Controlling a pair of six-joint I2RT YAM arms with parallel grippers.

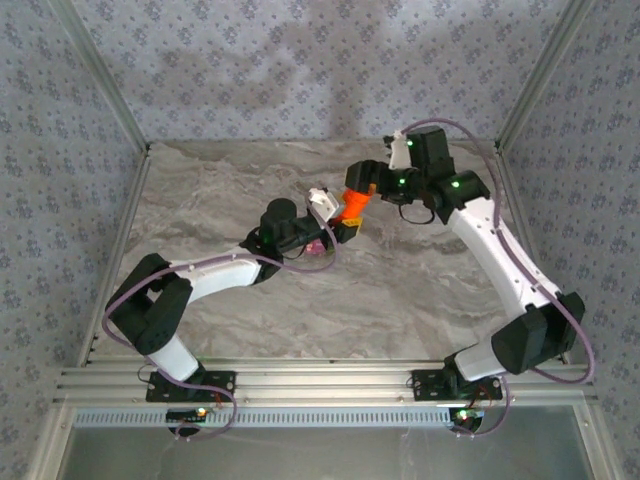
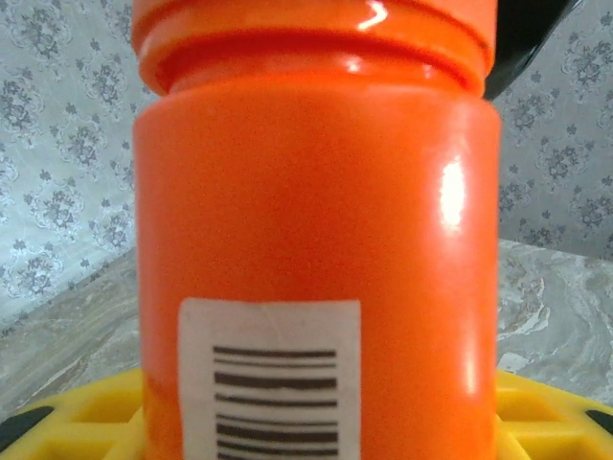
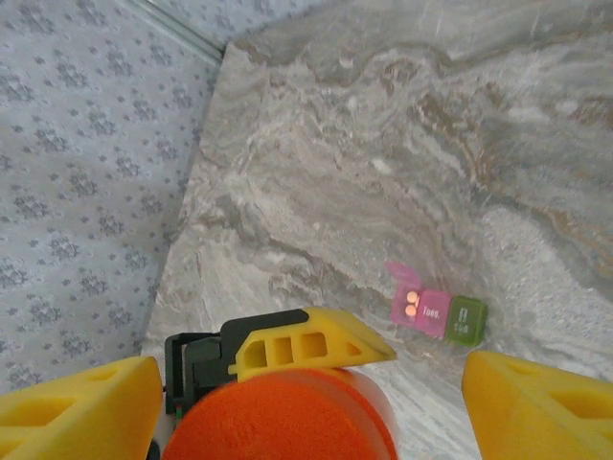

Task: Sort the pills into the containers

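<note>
Clamped between the yellow fingers [image 2: 77,426] of the left gripper [image 1: 335,216]: an orange bottle [image 2: 316,192], held up over the marble table [image 3: 383,144] near its middle. Seen from the left wrist at very close range, with top and bottom of the bottle cut off by the frame. White barcode label [image 2: 271,379] facing the camera, lower bars out of frame. Fingers visible there only as yellow corners along the bottom edge.

Above the bottle's round orange cap [image 3: 287,422], the right gripper [image 3: 306,407], spread wide and pinching nothing. One yellow finger just beside the cap, the other well clear of it, only the tips in frame. Cannot tell whether the nearer finger touches the cap. Behind the cap, one finger of the left gripper pressed against the bottle.

Down on the table, beyond the bottle, the containers [image 3: 441,313]: pink compartment [image 3: 431,311] joined to green compartment [image 3: 466,321]. A pink flap raised at the outer end, two small orange-pink pills [image 3: 410,309] showing beside it. Pink one printed "Tues.", marks on the green one too small to read. From above, mostly hidden under the left arm, just a pink sliver visible.
</note>
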